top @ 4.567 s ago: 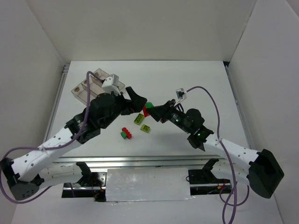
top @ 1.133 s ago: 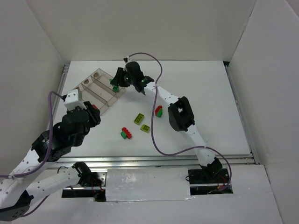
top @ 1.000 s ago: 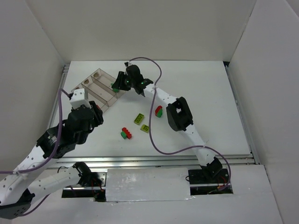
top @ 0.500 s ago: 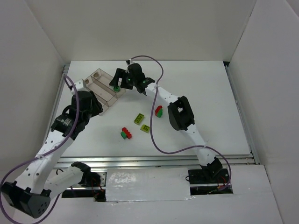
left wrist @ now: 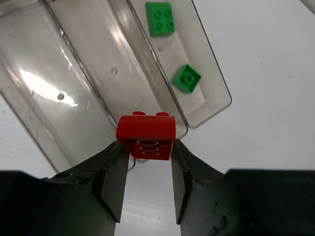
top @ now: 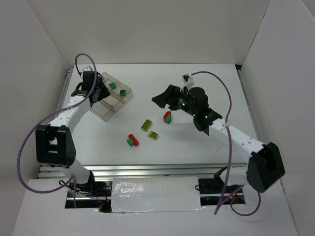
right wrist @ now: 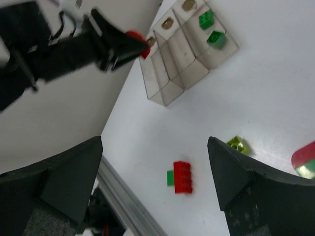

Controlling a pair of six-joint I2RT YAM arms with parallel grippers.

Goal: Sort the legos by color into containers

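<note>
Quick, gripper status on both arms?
Left gripper: closed on a red lego.
Right gripper: open, holding nothing.

white counter (top: 211,142). at far left, clear three-compartment tray (top: 104,110), set at a slant. near the middle, far yellow-green lego (top: 146,125), near yellow-green lego (top: 153,134) just beside it. closer to the arm bases, long red lego (top: 133,138) touching small green lego (top: 129,143). right of middle, red-and-green stack (top: 167,117).
</note>
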